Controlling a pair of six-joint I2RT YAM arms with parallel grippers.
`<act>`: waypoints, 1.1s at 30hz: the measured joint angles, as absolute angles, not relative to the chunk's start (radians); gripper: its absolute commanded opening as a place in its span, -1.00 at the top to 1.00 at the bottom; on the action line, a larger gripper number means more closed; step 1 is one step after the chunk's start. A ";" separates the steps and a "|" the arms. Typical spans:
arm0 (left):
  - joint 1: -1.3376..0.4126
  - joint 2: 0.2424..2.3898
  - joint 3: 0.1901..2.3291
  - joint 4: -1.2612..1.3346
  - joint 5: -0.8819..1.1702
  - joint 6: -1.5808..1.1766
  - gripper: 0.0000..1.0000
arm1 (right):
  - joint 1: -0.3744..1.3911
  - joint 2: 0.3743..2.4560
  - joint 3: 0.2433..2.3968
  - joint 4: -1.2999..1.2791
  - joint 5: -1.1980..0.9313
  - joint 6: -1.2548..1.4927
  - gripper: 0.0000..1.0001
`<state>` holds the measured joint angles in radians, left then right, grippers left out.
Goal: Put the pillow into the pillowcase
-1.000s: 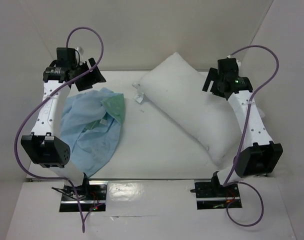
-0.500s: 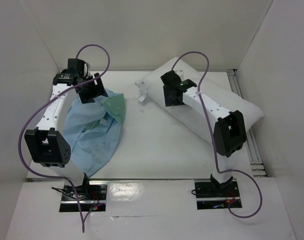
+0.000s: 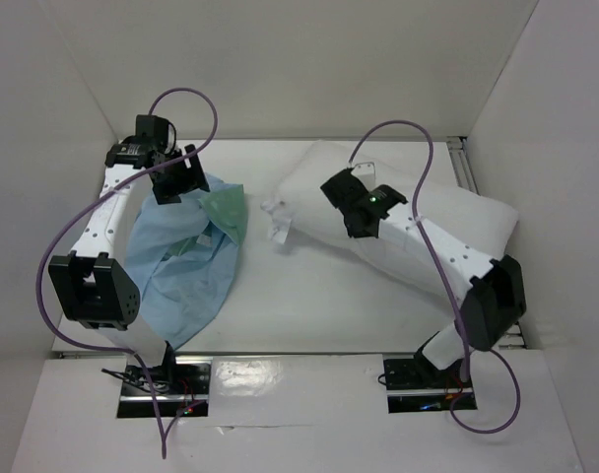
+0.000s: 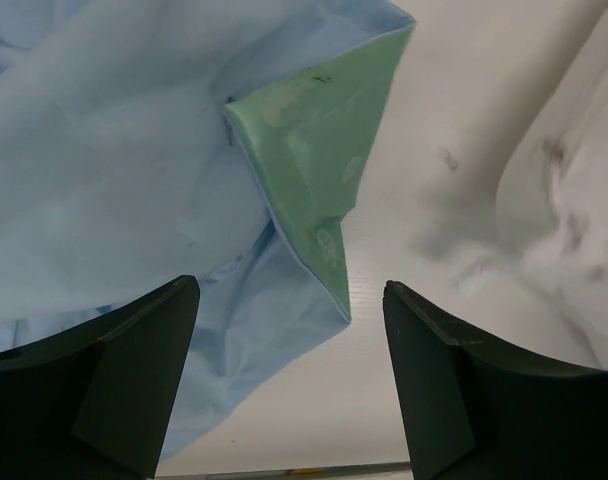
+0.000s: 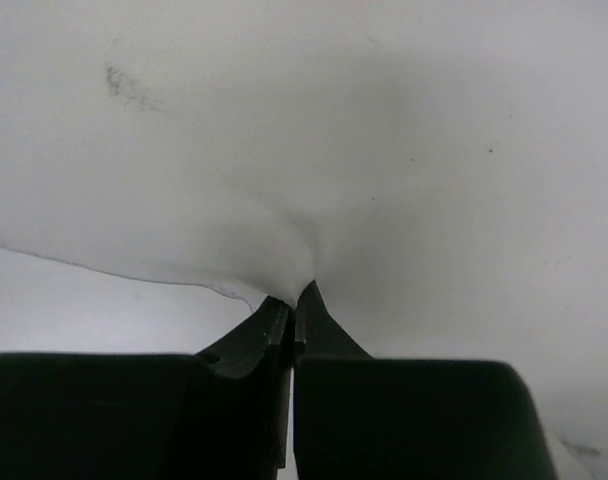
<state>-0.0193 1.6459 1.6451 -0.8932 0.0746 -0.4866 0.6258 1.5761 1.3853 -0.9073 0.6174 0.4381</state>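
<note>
Pillow [image 3: 477,222], lying at the right of the counter [image 3: 299,296]: right fingers [image 5: 254,345], spread a moment ago, are now clenching a pinch of its cover, likely readying a drag toward the pillowcase [image 3: 171,256], where left fingers [image 4: 134,370] are hovering released.

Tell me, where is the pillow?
In the top view, the pillow lies on the right side, pinched by the right gripper, across from the pillowcase.

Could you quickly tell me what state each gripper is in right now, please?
Left gripper: open, above the pillowcase.
Right gripper: shut on the pillow.
</note>
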 measured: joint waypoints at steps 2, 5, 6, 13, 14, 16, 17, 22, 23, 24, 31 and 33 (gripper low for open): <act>-0.019 1.646 1.641 -0.899 0.033 -0.500 -0.71 | 0.676 1.509 1.352 -0.981 0.601 0.476 0.08; 0.001 1.634 1.612 -0.901 0.005 -0.514 -0.74 | 0.745 1.445 1.343 -1.053 0.557 0.514 -1.00; 0.012 1.632 1.608 -0.905 0.004 -0.525 -0.74 | 0.762 1.436 1.346 -1.055 0.553 0.518 -1.00; 0.139 1.681 1.783 -0.933 -0.037 -0.580 -0.99 | 0.808 1.559 1.645 -0.936 0.404 0.405 -1.00; 0.157 1.694 1.814 -0.927 -0.044 -0.585 -0.99 | 0.817 1.608 1.710 -0.910 0.384 0.381 -1.00; 0.197 1.724 1.849 -0.915 -0.076 -0.593 -0.99 | 0.841 1.740 1.845 -0.844 0.334 0.320 -1.00; 0.213 1.742 1.858 -0.915 -0.096 -0.601 -0.99 | 0.854 1.810 1.914 -0.824 0.315 0.294 -1.00; 0.274 1.908 1.900 -0.922 -0.193 -0.607 -0.96 | 0.898 2.167 2.208 -0.741 0.158 0.159 -1.00; 0.279 1.955 1.913 -0.924 -0.196 -0.606 -0.96 | 0.903 2.221 2.240 -0.737 0.132 0.139 -1.00; 0.282 2.003 1.929 -0.926 -0.194 -0.606 -0.96 | 0.907 2.275 2.276 -0.733 0.110 0.123 -0.97; 0.282 2.215 1.959 -0.929 -0.086 -0.590 -0.82 | 0.900 2.507 2.343 -0.702 0.026 0.076 -0.12; 0.280 2.248 1.969 -0.924 -0.049 -0.581 -0.44 | 0.896 2.532 2.343 -0.701 0.018 0.073 0.74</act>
